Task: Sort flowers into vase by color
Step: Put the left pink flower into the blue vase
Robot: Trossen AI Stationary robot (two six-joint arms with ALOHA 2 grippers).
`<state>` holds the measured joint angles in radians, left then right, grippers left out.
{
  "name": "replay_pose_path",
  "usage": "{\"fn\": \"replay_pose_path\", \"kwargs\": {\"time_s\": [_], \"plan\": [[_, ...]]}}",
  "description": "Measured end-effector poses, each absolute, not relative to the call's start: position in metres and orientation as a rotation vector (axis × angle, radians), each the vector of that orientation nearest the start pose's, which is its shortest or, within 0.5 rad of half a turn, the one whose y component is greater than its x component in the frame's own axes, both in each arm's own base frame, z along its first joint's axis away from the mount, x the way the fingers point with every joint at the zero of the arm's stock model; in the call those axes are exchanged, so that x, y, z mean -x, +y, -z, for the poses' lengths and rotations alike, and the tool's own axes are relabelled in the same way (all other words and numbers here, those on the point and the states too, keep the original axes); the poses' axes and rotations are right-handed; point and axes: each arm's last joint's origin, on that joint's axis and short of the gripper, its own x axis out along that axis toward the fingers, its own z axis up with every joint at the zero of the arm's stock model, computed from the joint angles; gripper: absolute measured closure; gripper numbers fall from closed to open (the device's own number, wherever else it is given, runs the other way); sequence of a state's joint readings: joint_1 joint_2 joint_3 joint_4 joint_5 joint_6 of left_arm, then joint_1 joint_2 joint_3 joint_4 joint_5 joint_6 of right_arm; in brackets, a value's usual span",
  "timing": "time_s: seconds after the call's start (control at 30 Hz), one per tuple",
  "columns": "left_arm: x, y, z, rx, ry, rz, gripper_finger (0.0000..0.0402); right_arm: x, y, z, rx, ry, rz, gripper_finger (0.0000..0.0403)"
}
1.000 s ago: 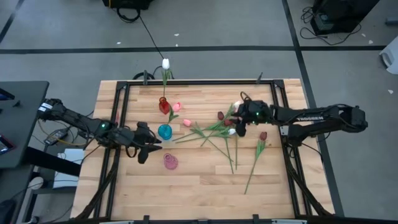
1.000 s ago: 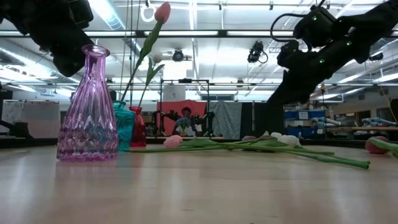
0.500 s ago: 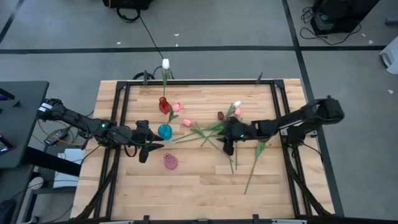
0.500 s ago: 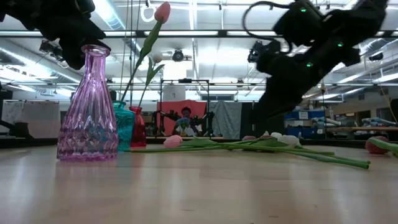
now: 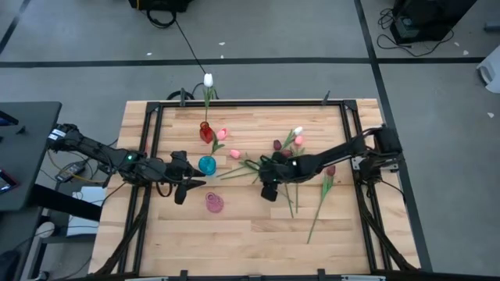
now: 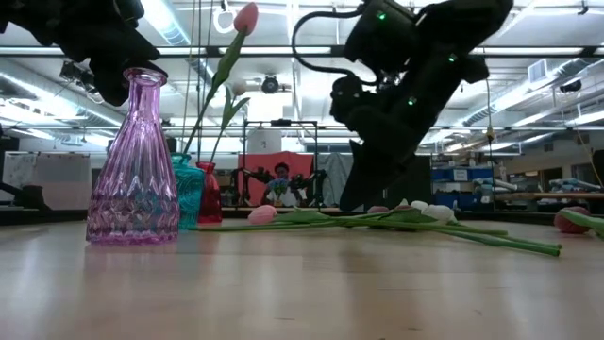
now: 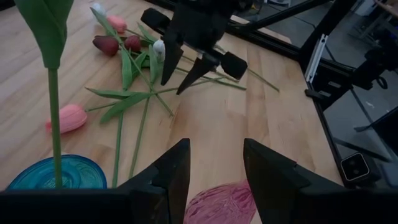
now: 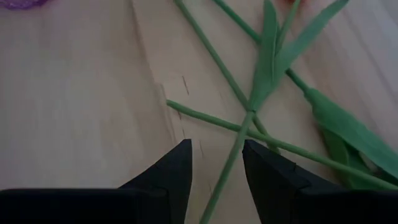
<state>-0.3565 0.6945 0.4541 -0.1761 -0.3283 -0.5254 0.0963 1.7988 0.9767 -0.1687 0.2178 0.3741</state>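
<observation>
Several artificial tulips (image 5: 275,161) lie tangled on the table's middle, with pink, white and dark red heads. One dark red tulip (image 5: 330,171) lies apart to the right. My right gripper (image 5: 268,187) is open and points down over the tangle's near left side. In the right wrist view its fingers (image 8: 217,186) stand on either side of a green stem (image 8: 231,151) where stems cross. The red vase (image 5: 205,133) holds a white tulip (image 5: 208,80). The blue vase (image 5: 207,165) holds a pink one (image 5: 222,134). My left gripper (image 5: 191,185) waits open, left of the pink vase (image 5: 214,203).
The three vases stand in a row left of the middle, the pink one nearest (image 6: 132,161). A black frame (image 5: 155,133) runs along the table's left, far and right sides. Bare wood (image 5: 258,234) stretches along the near edge. A person (image 6: 280,185) sits far behind the table.
My right gripper has swung from the table's right side toward the left and the near edge. It has come down over the tangle of stems, still open. The flowers and the left arm have stayed where they were.
</observation>
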Motion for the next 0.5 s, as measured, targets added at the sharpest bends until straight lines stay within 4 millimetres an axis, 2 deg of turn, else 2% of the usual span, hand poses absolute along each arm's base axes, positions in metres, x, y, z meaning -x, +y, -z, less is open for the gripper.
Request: {"fn": "replay_pose_path", "kwargs": {"time_s": [0.3,0.4,0.5], "plan": [[-0.149,-0.045,-0.233,0.366,0.397,-0.092,0.0247,-0.336,0.027,-0.125,-0.225,1.073,0.355,0.026],[-0.15,-0.046,-0.232,0.348,0.399,-0.088,0.0247,-0.336,0.027,-0.124,-0.223,1.082,0.369,0.0286],[-0.151,-0.046,-0.232,0.337,0.393,-0.085,0.0247,-0.335,0.027,-0.124,-0.238,1.082,0.382,0.0331]]}}
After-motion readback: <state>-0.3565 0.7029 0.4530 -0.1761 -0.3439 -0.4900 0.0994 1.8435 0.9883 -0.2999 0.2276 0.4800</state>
